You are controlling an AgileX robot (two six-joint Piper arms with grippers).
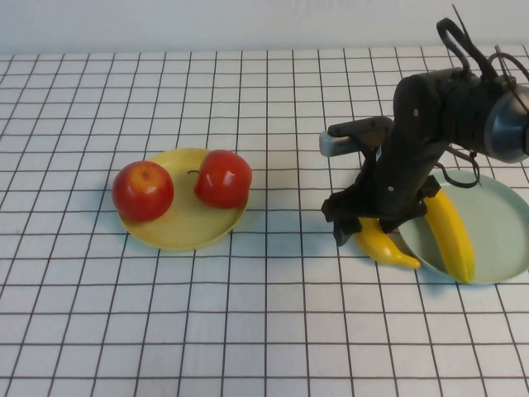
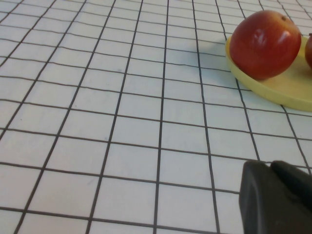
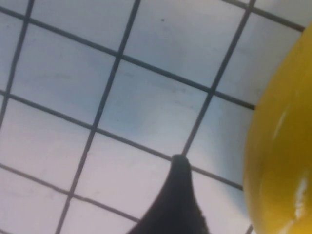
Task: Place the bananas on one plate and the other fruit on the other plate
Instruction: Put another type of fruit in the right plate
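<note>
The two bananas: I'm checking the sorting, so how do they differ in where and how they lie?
The longer banana lies on the blue-green plate, its upper end partly hidden by the right gripper. The other banana lies on the table beside that plate, under the open right gripper, partly hidden. The left gripper is shut, near the yellow plate. Both bananas are glossy yellow and curved.

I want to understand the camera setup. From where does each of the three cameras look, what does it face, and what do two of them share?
High view: raised on the robot's side, looking down at the table; shows the right arm, right end effector open over a banana.
Left wrist view: low, facing the yellow plate; shut left end effector at the corner.
Right wrist view: close above the cloth; one fingertip.
Shared: high and left wrist views both show the left apple.
</note>
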